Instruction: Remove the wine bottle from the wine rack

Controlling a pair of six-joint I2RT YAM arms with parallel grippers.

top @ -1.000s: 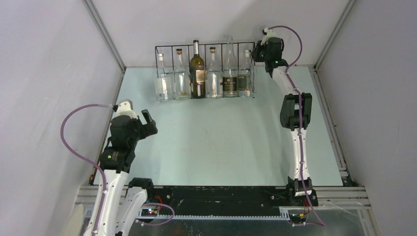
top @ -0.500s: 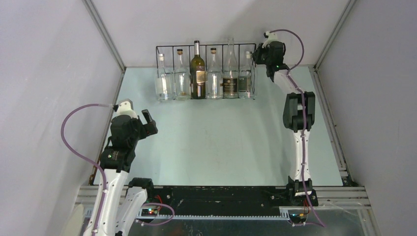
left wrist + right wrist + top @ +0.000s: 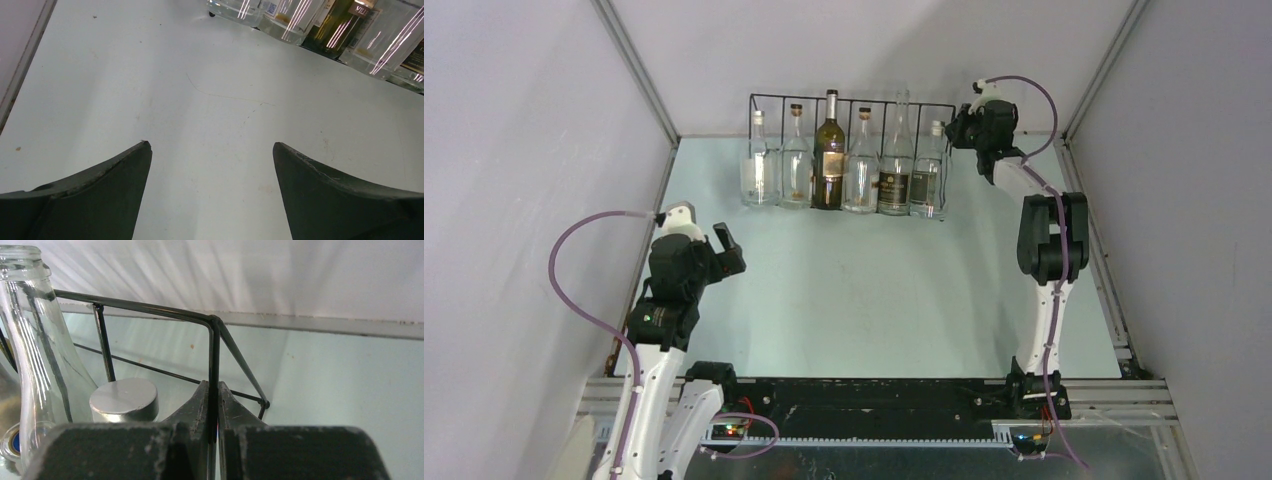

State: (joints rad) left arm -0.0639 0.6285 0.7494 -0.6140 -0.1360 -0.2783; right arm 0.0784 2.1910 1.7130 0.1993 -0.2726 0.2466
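The right gripper (image 3: 213, 390), pinched shut on the end wire of the wine rack (image 3: 854, 99), has pulled the rack's right end toward the front, turning it askew, so this looks like repositioning. The dark wine bottle (image 3: 829, 150) stands in the third compartment from the left, not yet lifted. The left gripper (image 3: 720, 252) hangs spread wide near the left edge, with bare table between it and the rack.

Pale green tabletop (image 3: 874, 280), matte, marked by a faint hairline scratch (image 3: 225, 96) and a dark speck (image 3: 18, 148). Boxed in by plain grey walls (image 3: 524, 150) at left, back and right, with aluminium rails (image 3: 635, 65) climbing the corners. Along the near edge, a black base strip (image 3: 874, 395) and a toothed rail (image 3: 874, 439).
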